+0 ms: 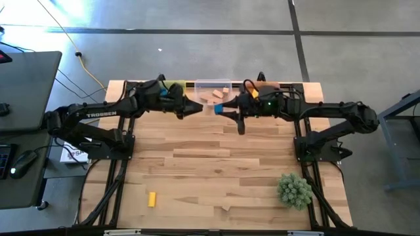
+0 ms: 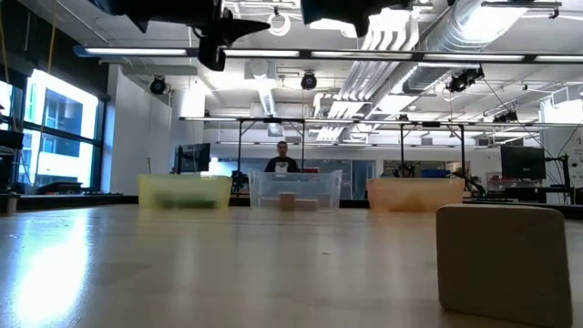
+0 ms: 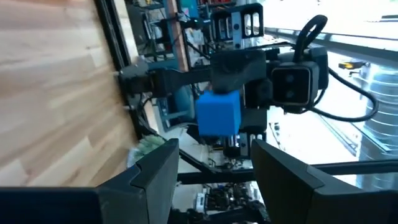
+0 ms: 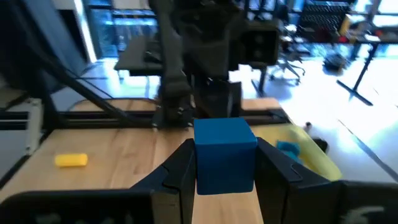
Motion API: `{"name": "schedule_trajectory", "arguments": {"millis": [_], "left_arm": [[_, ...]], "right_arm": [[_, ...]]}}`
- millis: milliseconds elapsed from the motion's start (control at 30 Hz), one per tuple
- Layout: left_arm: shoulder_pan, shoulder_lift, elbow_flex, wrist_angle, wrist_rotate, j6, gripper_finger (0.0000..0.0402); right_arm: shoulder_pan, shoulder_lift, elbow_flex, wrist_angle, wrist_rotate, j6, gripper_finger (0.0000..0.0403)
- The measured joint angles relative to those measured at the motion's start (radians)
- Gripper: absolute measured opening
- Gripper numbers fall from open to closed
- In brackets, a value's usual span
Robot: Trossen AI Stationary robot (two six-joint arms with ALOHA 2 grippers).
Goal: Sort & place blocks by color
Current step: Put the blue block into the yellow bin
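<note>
I had the blue cube (image 4: 224, 155) clamped between my right gripper's (image 4: 224, 163) fingers, held in the air at the back of the table, near the clear bin (image 1: 212, 84). My left gripper (image 3: 214, 171) faced it just beside, jaws apart and empty, the cube right ahead of them. It read as a handover. To do it well I judged the left jaws should slide around the cube's free faces and close square before the right let go; a skewed pinch could drop it. Otherwise the right could simply carry it to its bin.

Three bins stood along the back edge. The yellow bin (image 2: 185, 191) seemed to hold something blue; I couldn't tell what. The clear bin held a few tan blocks (image 1: 216, 96). The orange bin (image 2: 415, 193) showed a yellow block.

Loose: a yellow block (image 1: 151, 199) at the front left, a tan block (image 2: 504, 262) at the front, the green plant ball (image 1: 294, 190) at front right.
</note>
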State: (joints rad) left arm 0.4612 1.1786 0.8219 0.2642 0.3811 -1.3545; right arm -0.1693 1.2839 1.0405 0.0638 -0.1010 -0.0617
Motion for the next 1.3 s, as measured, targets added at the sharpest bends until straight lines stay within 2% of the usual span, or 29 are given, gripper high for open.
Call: {"name": "schedule_trajectory", "arguments": {"millis": [433,767,1067,1300], "left_arm": [[-0.117,0.0,0.0,0.138,-0.088,-0.071,0.0191],[-0.194,0.0,0.0,0.153,-0.226,-0.057,0.0191],[-0.209,0.001,0.0,0.153,-0.304,0.003,0.0191],[-0.209,0.021,0.001,0.158,-0.307,0.003,0.0191]], "right_arm": [[0.085,0.0,0.0,0.108,-0.01,-0.051,0.0099],[0.099,0.0,0.0,0.161,0.025,-0.043,0.0099],[0.117,0.016,0.002,0.164,0.041,-0.034,0.0099],[0.121,0.039,0.002,0.186,0.049,-0.05,0.0099]]}}
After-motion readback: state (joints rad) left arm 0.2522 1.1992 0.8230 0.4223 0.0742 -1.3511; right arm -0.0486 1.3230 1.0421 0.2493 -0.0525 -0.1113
